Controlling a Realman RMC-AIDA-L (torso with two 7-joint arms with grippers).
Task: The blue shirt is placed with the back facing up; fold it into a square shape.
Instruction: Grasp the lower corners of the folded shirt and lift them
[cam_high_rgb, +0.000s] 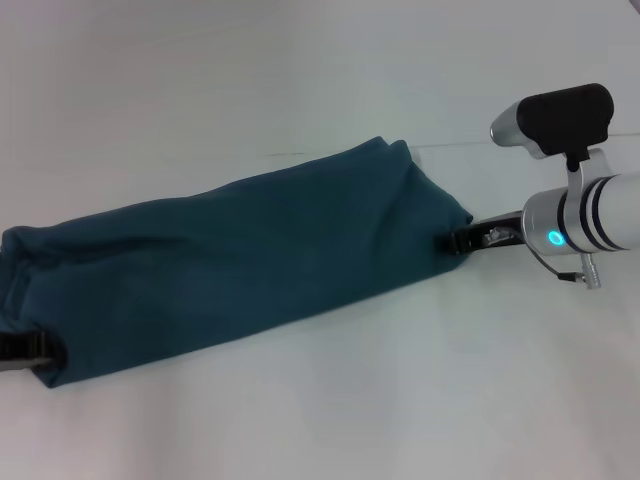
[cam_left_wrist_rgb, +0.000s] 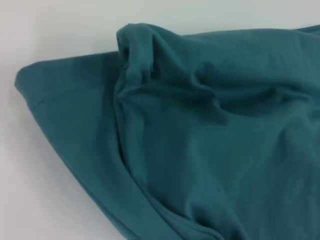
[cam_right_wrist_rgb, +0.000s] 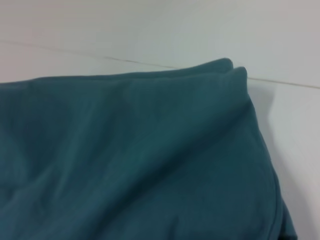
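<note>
Both jaws at blue shirt (cam_high_rgb: 240, 260) ends

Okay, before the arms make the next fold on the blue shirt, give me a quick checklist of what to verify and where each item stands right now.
1. Blue shirt already folded into a long band lying flat on the table: ok.
2. Right pincer at the band's right end: ok, it touches the cloth edge there.
3. Left pincer at the band's left end: ok, it sits at the near left corner.
4. Both pincers firmly closed on cloth: cannot tell, cloth hides the fingertips.
5. Layers tidy at the left end: not ok, the left wrist view shows bunched creases.
6. Right end's edges aligned: ok, the right wrist view shows stacked edges nearly flush.
</note>
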